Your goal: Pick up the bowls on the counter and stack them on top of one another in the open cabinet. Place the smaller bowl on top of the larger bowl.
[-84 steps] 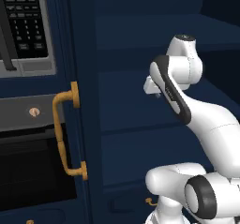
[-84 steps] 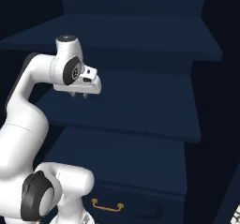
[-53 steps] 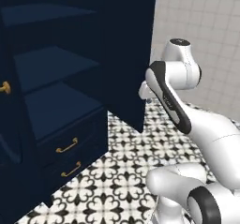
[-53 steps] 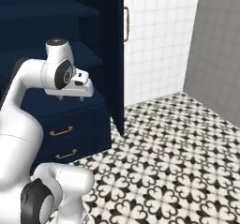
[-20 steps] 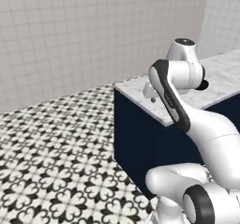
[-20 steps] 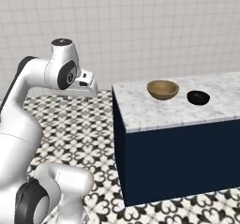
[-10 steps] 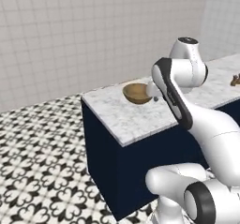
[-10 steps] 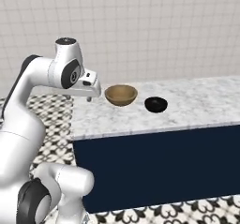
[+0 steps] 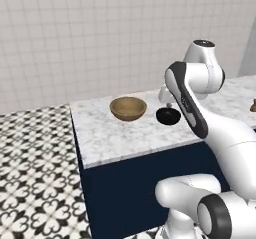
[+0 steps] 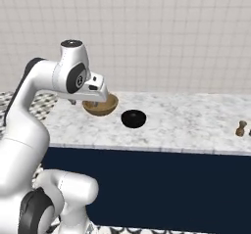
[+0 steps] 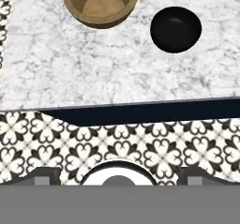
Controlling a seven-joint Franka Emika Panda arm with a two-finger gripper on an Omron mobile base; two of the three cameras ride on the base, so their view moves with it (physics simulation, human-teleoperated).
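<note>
you have two bowls on the counter (image 10: 186, 125), one of each kind: the larger bowl (image 9: 128, 108), tan and wooden-looking, and the smaller bowl (image 9: 168, 116), glossy black. both sit upright with their open mouths facing up; being round, neither has a long axis to speak of. they stand near each other but apart, with bare marble between them, the tan one closer to the counter's end and the black one further along the slab. in the hand view you look down on them from over the floor in front of the counter, the larger bowl (image 11: 101, 3) cut by the top edge and the smaller bowl (image 11: 176, 29) just to its right. the gripper (image 10: 87, 101) hangs in the air at the counter's edge, holding nothing, its fingers spread wide. a small brown object (image 10: 240, 128) stands far along the marble, too small to identify. compared with half a second ago, the whole scene has slid across both base views, so the base has driven and the counter now faces you more squarely; the bowls keep their places on the slab.
</note>
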